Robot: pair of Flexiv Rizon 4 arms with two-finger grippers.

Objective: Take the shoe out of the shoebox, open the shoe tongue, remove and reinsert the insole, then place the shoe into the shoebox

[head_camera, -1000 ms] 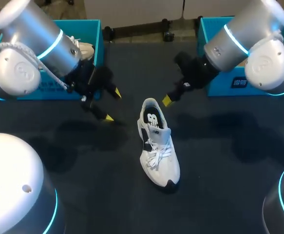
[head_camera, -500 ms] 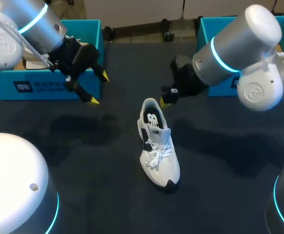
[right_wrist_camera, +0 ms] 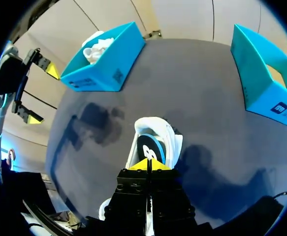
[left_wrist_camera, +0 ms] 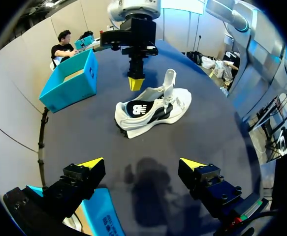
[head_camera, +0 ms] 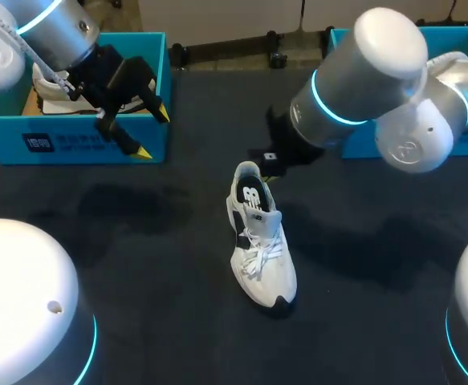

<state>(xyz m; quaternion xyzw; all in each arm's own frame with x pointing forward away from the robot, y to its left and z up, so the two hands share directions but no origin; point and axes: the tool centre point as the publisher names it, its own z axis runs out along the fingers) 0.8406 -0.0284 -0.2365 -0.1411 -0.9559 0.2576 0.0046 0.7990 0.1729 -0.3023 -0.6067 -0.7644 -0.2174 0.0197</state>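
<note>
A white shoe with black trim [head_camera: 259, 241] stands upright on the dark table, heel toward the back, laces tied. My right gripper [head_camera: 267, 171] is shut, empty, and hangs just above and behind the heel collar. In the right wrist view its joined yellow tips [right_wrist_camera: 148, 164] sit right over the shoe opening [right_wrist_camera: 155, 142]. My left gripper [head_camera: 152, 132] is open and empty at the front corner of the left blue shoebox [head_camera: 81, 140]. From the left wrist view, its gripper [left_wrist_camera: 142, 163] faces the shoe [left_wrist_camera: 153, 105] from a distance, with the right gripper [left_wrist_camera: 136, 82] beyond.
A second white shoe [head_camera: 57, 88] lies inside the left shoebox [right_wrist_camera: 109, 59]. Another blue shoebox [head_camera: 342, 48] stands at the back right, partly hidden by my right arm; it also shows in the right wrist view [right_wrist_camera: 266, 83] and left wrist view [left_wrist_camera: 69, 81].
My left arm has risen a little and shifted slightly back from beside the left shoebox to its front corner, staying open. My right gripper has moved closer to the shoe's heel. The shoe has not moved.
</note>
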